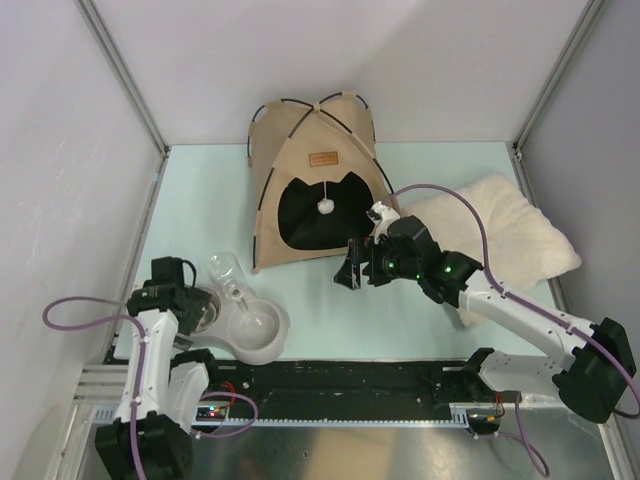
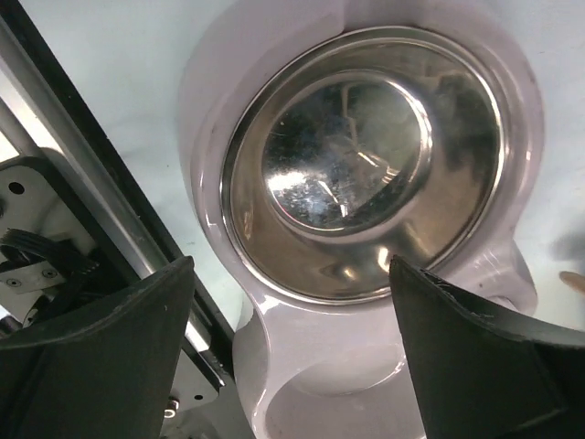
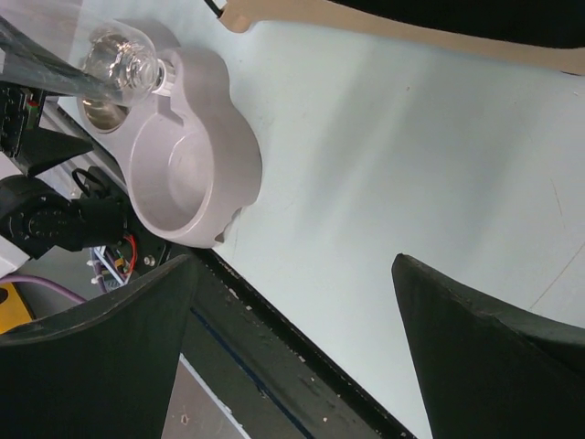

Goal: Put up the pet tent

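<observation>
Top external: found the pet tent (image 1: 300,165) standing upright at the middle of the table's (image 1: 200,210) far edge, doorway (image 1: 300,225) turned toward the near edge, a white pompom (image 1: 324,206) hanging in it. Saw the right gripper (image 1: 352,270) just off the tent's near right corner, spread wide, holding nothing, clear of the fabric. Caught the left gripper (image 1: 197,312) by the near-left corner, parted and empty, over the steel dish (image 2: 347,155) of the grey double bowl (image 1: 255,335). Noted a cream pillow (image 1: 500,235) along the right edge.
</observation>
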